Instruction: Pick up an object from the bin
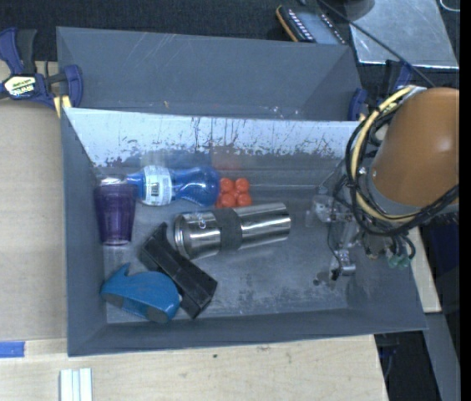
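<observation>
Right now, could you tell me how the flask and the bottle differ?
The flask is silver metal with a dark band; the bottle is blue with a white label. The flask is bigger; the bottle lies behind it. Both lie on their sides.

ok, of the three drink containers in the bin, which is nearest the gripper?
The steel flask, lying on its side mid-bin. One end points towards the gripper. The blue bottle and purple cup sit further left.
</observation>
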Robot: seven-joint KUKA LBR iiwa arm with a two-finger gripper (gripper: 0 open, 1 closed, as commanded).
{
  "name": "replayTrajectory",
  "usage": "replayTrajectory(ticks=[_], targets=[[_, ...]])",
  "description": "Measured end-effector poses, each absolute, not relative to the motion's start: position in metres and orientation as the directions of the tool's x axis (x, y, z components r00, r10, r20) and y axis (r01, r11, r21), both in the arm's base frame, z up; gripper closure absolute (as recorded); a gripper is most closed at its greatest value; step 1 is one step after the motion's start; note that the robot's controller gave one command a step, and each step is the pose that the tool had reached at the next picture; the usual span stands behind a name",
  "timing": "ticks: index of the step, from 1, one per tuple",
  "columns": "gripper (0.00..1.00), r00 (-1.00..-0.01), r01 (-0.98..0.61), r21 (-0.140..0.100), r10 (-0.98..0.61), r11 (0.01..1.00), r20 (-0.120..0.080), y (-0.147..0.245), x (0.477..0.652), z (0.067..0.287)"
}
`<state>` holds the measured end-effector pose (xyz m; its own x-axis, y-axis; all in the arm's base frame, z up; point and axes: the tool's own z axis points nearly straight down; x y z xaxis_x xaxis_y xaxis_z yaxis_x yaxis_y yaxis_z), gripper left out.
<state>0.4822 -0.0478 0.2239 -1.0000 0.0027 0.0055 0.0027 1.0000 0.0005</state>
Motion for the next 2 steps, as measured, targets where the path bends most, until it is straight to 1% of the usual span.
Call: replayTrajectory(ticks=[1,2], targets=[[0.00,-1.000,0.000,0.000,0.000,1.000,-0.004,-0.048,0.484,0.228],[0.00,-0.983,-0.185,-0.005,-0.185,0.983,-0.014,-0.003,0.543,0.104]])
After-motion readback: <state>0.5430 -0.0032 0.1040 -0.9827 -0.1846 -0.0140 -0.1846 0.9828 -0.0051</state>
